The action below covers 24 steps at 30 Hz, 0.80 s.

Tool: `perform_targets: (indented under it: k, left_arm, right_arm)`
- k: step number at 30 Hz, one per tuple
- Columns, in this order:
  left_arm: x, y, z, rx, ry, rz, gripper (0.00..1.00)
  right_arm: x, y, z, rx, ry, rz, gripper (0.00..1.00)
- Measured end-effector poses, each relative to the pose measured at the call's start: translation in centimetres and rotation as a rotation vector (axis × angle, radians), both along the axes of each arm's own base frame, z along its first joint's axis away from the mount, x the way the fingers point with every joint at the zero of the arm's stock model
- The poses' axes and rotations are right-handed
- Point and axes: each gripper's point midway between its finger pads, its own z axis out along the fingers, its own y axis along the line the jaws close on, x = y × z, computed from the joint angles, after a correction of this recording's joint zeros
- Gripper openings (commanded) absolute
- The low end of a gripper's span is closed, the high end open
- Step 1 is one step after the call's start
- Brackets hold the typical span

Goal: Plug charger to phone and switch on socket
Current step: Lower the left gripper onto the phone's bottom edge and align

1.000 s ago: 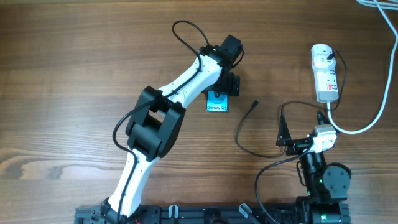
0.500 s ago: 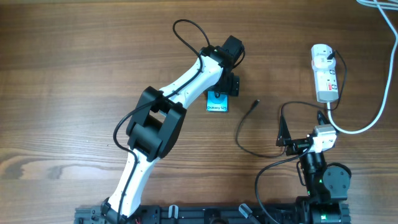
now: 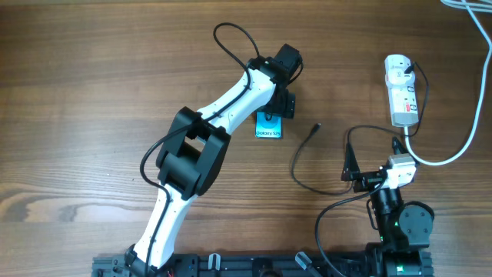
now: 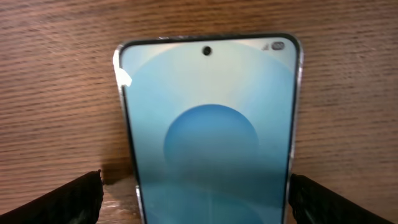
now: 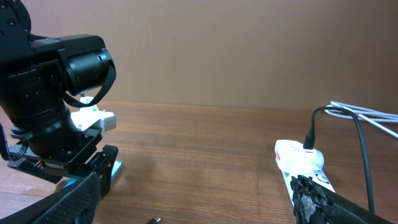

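The phone (image 3: 268,128) lies flat on the wooden table, cyan screen up with a white "Galaxy" band. It fills the left wrist view (image 4: 208,124). My left gripper (image 3: 280,105) is open and straddles the phone's far end (image 4: 196,190), with a gap at the left finger. The charger (image 3: 298,154) curls on the table, its connector tip (image 3: 316,128) lying free to the right of the phone. The tip also shows in the right wrist view (image 5: 155,220). The white socket (image 3: 402,91) lies at the far right (image 5: 301,157) with a black plug in it. My right gripper (image 3: 355,171) is open and empty (image 5: 193,196), near the table's front.
A thick white cord (image 3: 461,150) loops from the socket toward the right edge and back corner. The left arm (image 3: 223,108) stretches diagonally across the table's middle. Black robot cables (image 3: 338,204) lie near the right arm's base.
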Motion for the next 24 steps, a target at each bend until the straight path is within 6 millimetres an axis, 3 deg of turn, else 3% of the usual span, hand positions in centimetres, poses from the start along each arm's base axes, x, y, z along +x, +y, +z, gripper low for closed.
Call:
perform_targets:
  k: [11, 20, 24]
  left_arm:
    - [-0.2, -0.2, 0.0, 0.024, -0.016, -0.010, 1.00]
    - [-1.7, -2.6, 0.1, 0.019, -0.023, -0.068, 1.00]
    - [-1.6, -2.6, 0.1, 0.016, -0.026, -0.067, 1.00]
  right_arm:
    - [0.0, 0.0, 0.0, 0.000, 0.000, 0.000, 1.00]
    - [0.0, 0.0, 0.0, 0.000, 0.000, 0.000, 1.00]
    - [0.0, 0.0, 0.0, 0.000, 0.000, 0.000, 1.00]
